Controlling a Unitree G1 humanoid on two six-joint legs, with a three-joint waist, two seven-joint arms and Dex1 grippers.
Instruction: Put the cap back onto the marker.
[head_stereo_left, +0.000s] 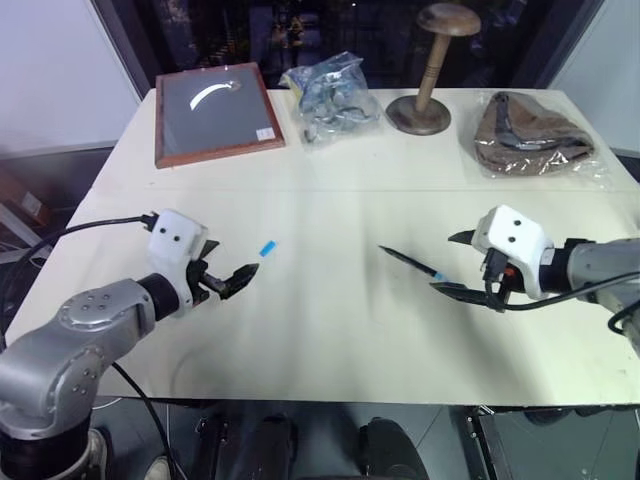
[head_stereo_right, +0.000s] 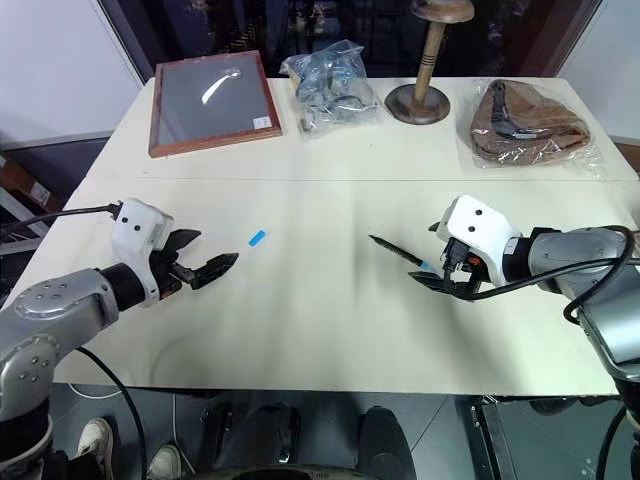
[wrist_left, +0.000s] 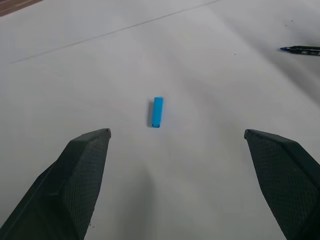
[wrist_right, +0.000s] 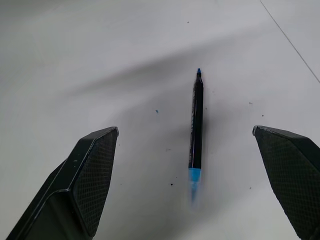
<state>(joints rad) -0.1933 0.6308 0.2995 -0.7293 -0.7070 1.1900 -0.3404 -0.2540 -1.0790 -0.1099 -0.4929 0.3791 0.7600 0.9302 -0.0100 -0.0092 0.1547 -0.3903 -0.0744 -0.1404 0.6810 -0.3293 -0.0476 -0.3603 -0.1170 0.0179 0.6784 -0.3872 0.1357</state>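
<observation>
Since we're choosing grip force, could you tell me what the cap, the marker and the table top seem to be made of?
The cap: probably smooth moulded plastic, uniformly bright blue with crisp edges.
The marker: likely plastic too, a glossy black barrel with a highlight along it and a blue end.
The table top: matte cream surface, perhaps laminate; a seam line crosses it and small specks show, so the material stays uncertain.

Cream tabletop (head_stereo_left: 330, 330) under glare, seam across middle. At 12 o'clock edge: framed panel (head_stereo_left: 215, 113), bagged metal parts (head_stereo_left: 330, 92), wooden stand (head_stereo_left: 428, 70), bagged brown fabric (head_stereo_left: 530, 132). Dark window (head_stereo_left: 350, 30) behind, white walls flanking.
</observation>
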